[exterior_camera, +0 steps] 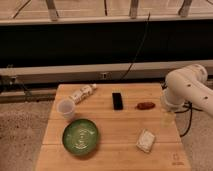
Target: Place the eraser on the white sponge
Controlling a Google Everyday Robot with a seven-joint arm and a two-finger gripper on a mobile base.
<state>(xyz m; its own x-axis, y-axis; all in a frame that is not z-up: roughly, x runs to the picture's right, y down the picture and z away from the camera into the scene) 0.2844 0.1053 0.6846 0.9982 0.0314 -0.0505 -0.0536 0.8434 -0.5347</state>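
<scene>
Hovering by the table's [115,122] right edge with jaws wide and empty, the gripper [167,116] looks set to begin the reach: next it must cross to the eraser [117,100] lying mid-table, well apart from the sponge [145,140] near the front.

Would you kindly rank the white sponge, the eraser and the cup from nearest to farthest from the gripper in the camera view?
The gripper hangs at the table's right edge.
1. white sponge, front right.
2. eraser, back centre.
3. cup, far left.
</scene>
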